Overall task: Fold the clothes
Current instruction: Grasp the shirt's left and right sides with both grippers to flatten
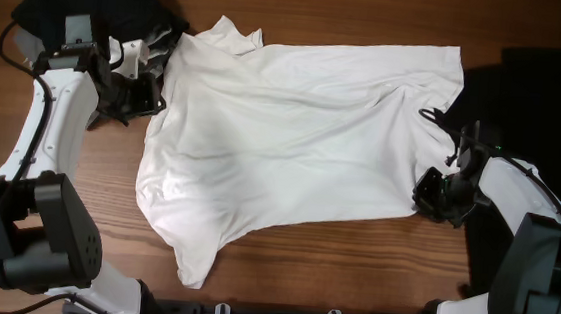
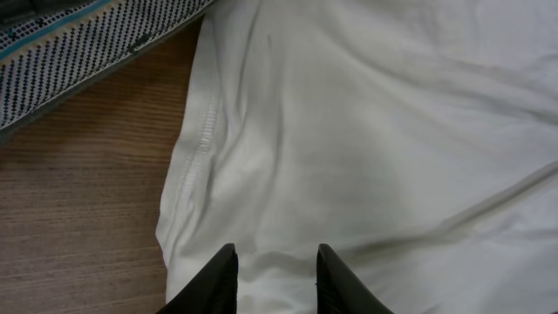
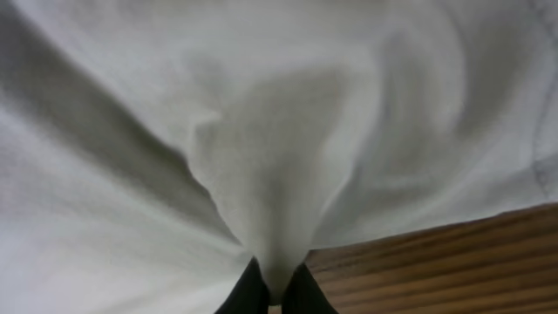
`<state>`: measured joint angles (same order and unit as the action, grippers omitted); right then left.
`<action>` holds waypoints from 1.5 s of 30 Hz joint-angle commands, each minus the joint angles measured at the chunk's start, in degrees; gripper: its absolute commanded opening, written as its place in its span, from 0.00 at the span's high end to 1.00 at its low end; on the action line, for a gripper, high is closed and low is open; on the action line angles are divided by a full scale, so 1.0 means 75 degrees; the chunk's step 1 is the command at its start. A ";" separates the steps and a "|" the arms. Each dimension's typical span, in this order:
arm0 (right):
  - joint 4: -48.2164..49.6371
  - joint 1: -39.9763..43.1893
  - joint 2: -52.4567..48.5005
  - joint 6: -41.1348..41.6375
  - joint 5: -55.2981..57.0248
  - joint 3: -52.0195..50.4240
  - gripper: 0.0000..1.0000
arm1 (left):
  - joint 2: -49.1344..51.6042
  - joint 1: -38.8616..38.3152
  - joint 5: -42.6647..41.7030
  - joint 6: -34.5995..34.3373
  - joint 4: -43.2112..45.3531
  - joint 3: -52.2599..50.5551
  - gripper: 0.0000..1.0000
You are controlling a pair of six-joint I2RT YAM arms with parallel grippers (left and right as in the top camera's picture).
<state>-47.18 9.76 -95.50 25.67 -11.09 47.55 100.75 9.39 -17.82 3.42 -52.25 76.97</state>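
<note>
A large white T-shirt (image 1: 293, 128) lies spread and wrinkled across the middle of the wooden table, its hem toward the right. My left gripper (image 1: 153, 97) is at the shirt's left edge by a sleeve. In the left wrist view its jaws (image 2: 277, 270) stand apart over the white fabric (image 2: 366, 131), just inside a stitched hem, with nothing between them. My right gripper (image 1: 426, 194) is at the shirt's lower right corner. It (image 3: 277, 292) is shut on a pinch of the white cloth (image 3: 261, 131), which rises from it in a taut ridge.
A black garment (image 1: 82, 1) is heaped at the back left behind the left arm, with a dotted black-and-white cloth (image 2: 78, 44) beside the shirt's edge. Another black piece (image 1: 547, 88) lies at the right. Bare wood (image 1: 352, 263) shows along the front.
</note>
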 commanded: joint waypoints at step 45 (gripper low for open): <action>0.0851 -0.1373 0.1247 -0.1381 -0.2468 -0.0918 0.78 | 0.0918 0.0015 0.0991 -0.0350 0.1221 -0.1346 0.96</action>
<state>-42.50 -0.34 -86.87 12.51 -30.37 43.86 106.43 9.52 -9.26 0.78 -46.76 71.29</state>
